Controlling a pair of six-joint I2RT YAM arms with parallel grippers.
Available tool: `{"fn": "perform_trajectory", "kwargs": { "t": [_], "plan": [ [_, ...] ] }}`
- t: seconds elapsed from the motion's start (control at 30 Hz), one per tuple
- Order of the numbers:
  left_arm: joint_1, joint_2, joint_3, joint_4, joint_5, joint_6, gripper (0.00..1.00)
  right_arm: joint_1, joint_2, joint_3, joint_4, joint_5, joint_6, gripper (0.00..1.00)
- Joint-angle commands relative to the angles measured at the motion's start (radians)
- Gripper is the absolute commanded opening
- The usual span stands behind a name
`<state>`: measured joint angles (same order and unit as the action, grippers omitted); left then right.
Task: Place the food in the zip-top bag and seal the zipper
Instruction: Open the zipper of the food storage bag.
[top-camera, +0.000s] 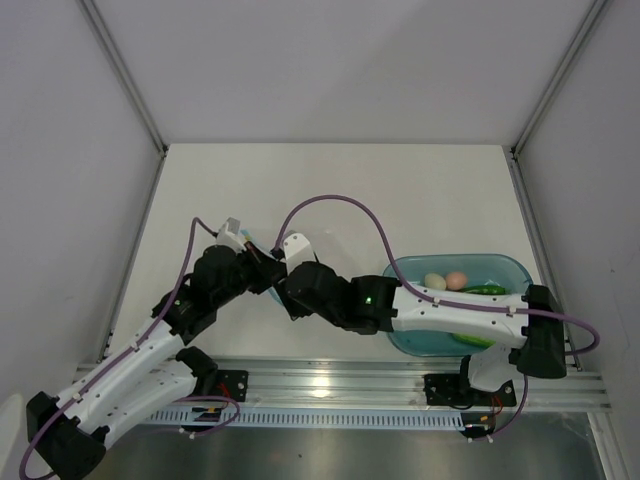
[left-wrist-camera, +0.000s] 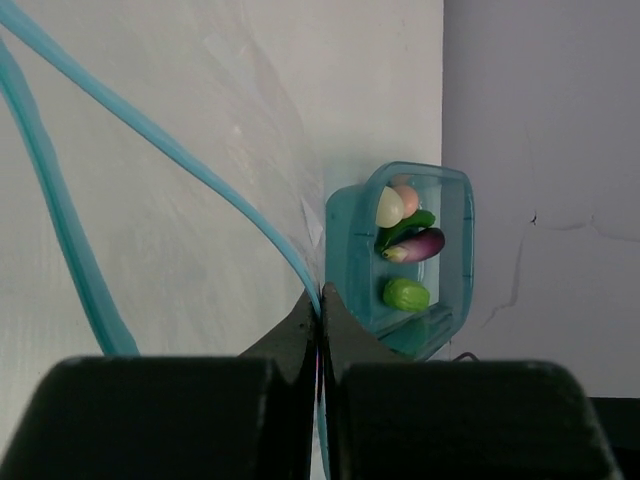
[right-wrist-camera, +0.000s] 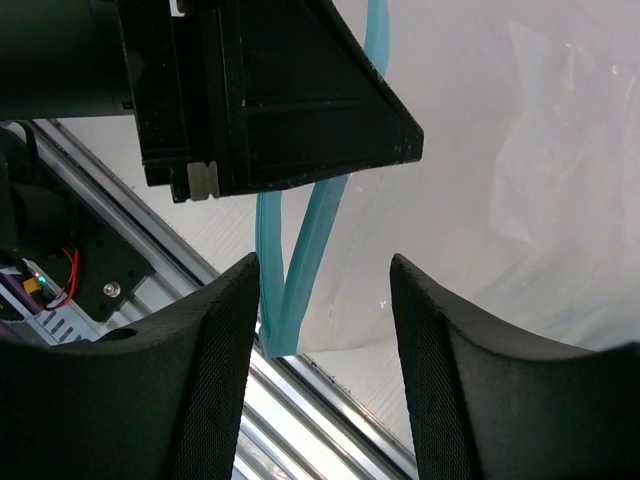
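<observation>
Seen from above, both arms meet left of the translucent teal tray (top-camera: 510, 272) on the white surface (top-camera: 330, 190). The small toy foods (top-camera: 457, 281) lie in the tray, none bagged.

Left wrist view: the left gripper (left-wrist-camera: 320, 300) is clenched on the clear, crinkly zip-top bag (left-wrist-camera: 180, 250) at its light blue zipper (left-wrist-camera: 150, 132), left of the tray.

Right wrist view: the right gripper (right-wrist-camera: 325, 268) is released, astride the parted zipper. Filling and sealing remain.

White-and-black arms (top-camera: 440, 320), purple cables (top-camera: 330, 198)
</observation>
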<state>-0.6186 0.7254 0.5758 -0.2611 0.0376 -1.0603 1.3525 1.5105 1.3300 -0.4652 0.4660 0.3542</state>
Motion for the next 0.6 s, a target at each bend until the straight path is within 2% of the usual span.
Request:
{"fn": "perform_trajectory", "kwargs": {
  "t": [0.0,0.57],
  "plan": [
    [-0.013,0.003,0.033,-0.033,0.019,-0.056,0.01,-0.001,0.03,0.037,0.043,0.039,-0.017,0.57],
    [-0.018,0.048,0.058,-0.07,0.059,-0.11,0.01,0.022,0.093,0.023,0.045,0.109,-0.027,0.54]
  ]
}}
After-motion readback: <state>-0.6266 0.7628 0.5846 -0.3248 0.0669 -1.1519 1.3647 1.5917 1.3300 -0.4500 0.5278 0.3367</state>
